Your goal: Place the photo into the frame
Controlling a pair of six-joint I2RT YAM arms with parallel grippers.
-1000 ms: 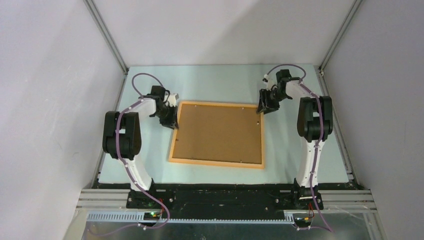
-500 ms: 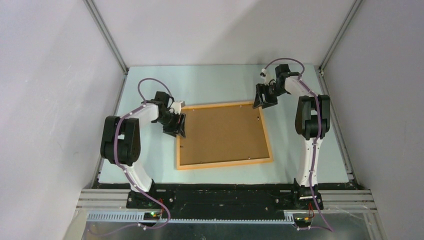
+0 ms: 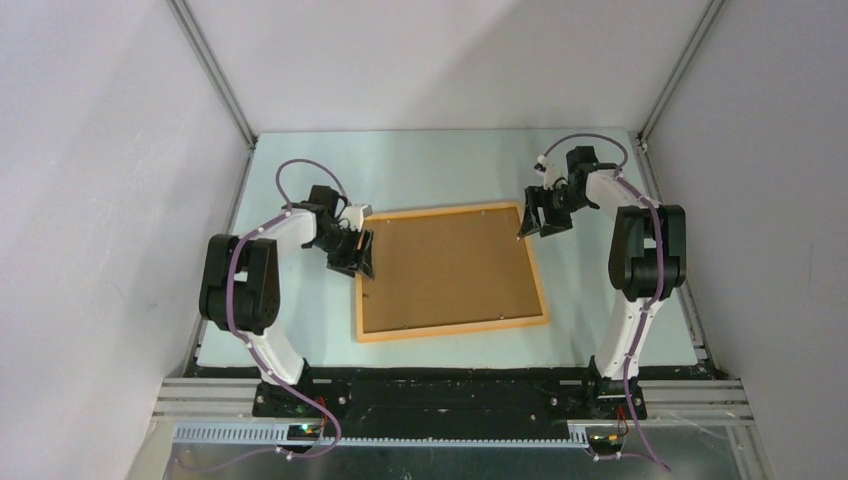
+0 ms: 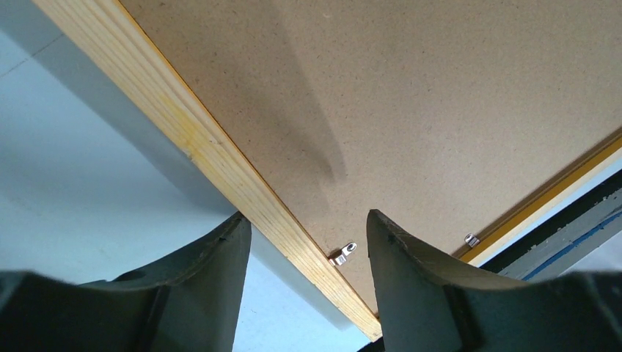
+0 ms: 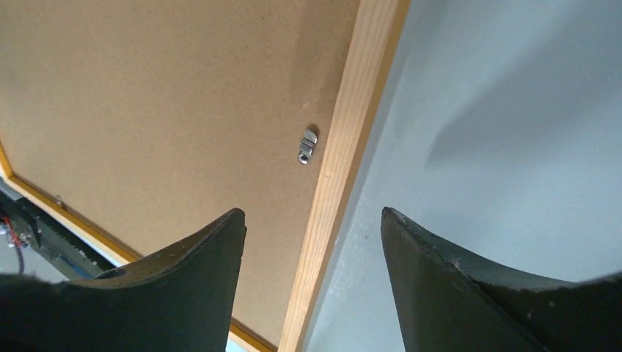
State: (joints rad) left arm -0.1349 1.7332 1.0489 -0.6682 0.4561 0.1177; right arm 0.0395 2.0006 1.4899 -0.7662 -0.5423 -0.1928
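The frame (image 3: 455, 329) lies face-down near the table (image 3: 440, 165) centre, skewed slightly so that its 12 o'clock rail runs uphill toward 1 o'clock. The brown backing board (image 3: 450, 268) faces up and fills the opening. The photo is not visible in any view, and whether it lies under the board cannot be told. The left gripper (image 3: 358, 262) is at the frame's 10 o'clock corner and the right gripper (image 3: 535, 222) is at its 1 o'clock corner. In both wrist views the jaws stand apart on either side of the wooden rail, with daylight on each side and nothing clamped. Expect the frame to be light and stiff, with narrow, smooth rails that may slip in a shallow pinch. Treat the hidden glazed side as fragile and do not let a raised corner drop. Take hold across a rail near a corner, clear of the small metal turn clips (image 4: 342, 254) on the board's margin, one of which also shows in the right wrist view (image 5: 308, 144). These clips probably need to be swung aside before the board will lift. The clearest open room lies toward 12 o'clock. The strips at 3 and 9 o'clock are wider but crossed by the arms and bounded by the enclosure walls, and the arm bases stand at 6 o'clock.
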